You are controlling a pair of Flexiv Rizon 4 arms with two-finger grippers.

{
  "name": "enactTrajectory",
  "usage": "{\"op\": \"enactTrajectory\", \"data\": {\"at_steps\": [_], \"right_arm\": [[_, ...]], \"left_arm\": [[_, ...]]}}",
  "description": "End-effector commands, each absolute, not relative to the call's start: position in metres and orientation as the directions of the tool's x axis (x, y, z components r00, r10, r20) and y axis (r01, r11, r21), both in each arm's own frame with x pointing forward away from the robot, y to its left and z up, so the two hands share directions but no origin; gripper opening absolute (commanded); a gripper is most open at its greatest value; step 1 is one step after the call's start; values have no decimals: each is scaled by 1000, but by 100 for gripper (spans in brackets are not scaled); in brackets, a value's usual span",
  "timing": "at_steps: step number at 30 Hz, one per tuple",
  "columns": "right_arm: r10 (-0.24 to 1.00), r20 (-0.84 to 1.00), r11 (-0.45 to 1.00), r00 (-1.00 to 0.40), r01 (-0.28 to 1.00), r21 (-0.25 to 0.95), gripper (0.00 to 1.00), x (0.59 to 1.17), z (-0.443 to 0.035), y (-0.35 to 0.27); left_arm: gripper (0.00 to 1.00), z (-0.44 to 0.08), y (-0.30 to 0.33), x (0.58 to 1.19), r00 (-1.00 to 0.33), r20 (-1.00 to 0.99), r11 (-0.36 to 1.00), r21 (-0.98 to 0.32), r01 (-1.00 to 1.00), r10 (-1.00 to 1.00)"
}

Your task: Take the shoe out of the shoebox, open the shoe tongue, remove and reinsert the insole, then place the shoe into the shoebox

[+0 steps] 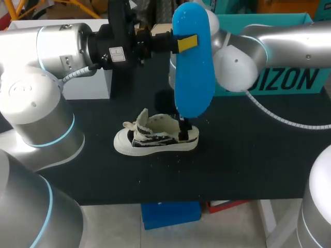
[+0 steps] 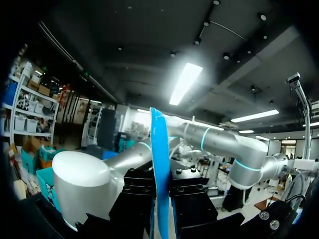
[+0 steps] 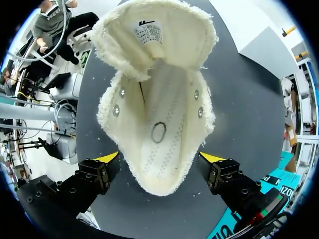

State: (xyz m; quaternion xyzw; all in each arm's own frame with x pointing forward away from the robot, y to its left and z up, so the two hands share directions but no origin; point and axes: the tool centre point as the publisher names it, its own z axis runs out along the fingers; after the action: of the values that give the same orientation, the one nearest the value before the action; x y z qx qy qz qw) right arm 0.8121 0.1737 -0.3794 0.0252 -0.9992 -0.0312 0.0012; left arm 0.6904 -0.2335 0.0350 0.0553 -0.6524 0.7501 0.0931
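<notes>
Pinching the blue insole (image 1: pixel 194 77) in the left hand (image 1: pixel 183 44), high over the black bench (image 1: pixel 248 165). Held upright, long axis vertical, 1 yellow fingertip (image 1: pixel 187 43) lying across the face turned to the head camera, in its upper half. From the left wrist, seen edge-on: insole (image 2: pixel 159 164) as a thin blue blade standing straight up in the left hand (image 2: pixel 160 199), clamped between 2 black fingers, no gap on either face.

Down on the bench, below the insole and a little to the left in the head view: the shoe (image 1: pixel 155 138), standing on its white sole, toe to the left, heel to the right, black-and-cream striped side facing the camera. Tongue (image 1: pixel 142 120) pulled up and forward over the toe, throat wide open.

From the right wrist, looking straight down into the shoe (image 3: pixel 157 114): cream fleecy lining, stitched footbed laid bare, 4 metal eyelets (image 3: pixel 122 92), 2 on each side, tongue (image 3: pixel 154 35) folded away from the hand.

Gripping the heel with the right hand (image 3: pixel 158 157): fingers spread wide, 1 yellow tip on each side of the heel collar, both meeting its fleecy edge. Reaches in from the right, passing behind the insole, right hand (image 1: pixel 183 129) down at the heel.

At the back of the bench, to the right: the teal shoebox (image 1: pixel 269 19), partly hidden by the right arm. At the back left: a white box (image 1: pixel 93 82).
</notes>
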Motion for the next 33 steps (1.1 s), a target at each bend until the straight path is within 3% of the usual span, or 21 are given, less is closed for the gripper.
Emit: {"op": "enactTrajectory", "data": {"at_steps": [1,15,22,33], "right_arm": [[-49,-3,996,-999,-49,74,100,813,-381,176],[-43,-64,826,-997,-71,559,100,813,-384,175],[-12,-58,714,-998,-49,699,100,812,-385,175],[-11,-33,587,-999,-33,809,100,812,-401,172]], "left_arm": [[0,35,-235,690,-977,204,-133,-968,-211,64],[0,35,-235,690,-977,204,-133,-968,-211,64],[0,35,-235,690,-977,204,-133,-968,-211,64],[0,35,-235,690,-977,204,-133,-968,-211,64]]}}
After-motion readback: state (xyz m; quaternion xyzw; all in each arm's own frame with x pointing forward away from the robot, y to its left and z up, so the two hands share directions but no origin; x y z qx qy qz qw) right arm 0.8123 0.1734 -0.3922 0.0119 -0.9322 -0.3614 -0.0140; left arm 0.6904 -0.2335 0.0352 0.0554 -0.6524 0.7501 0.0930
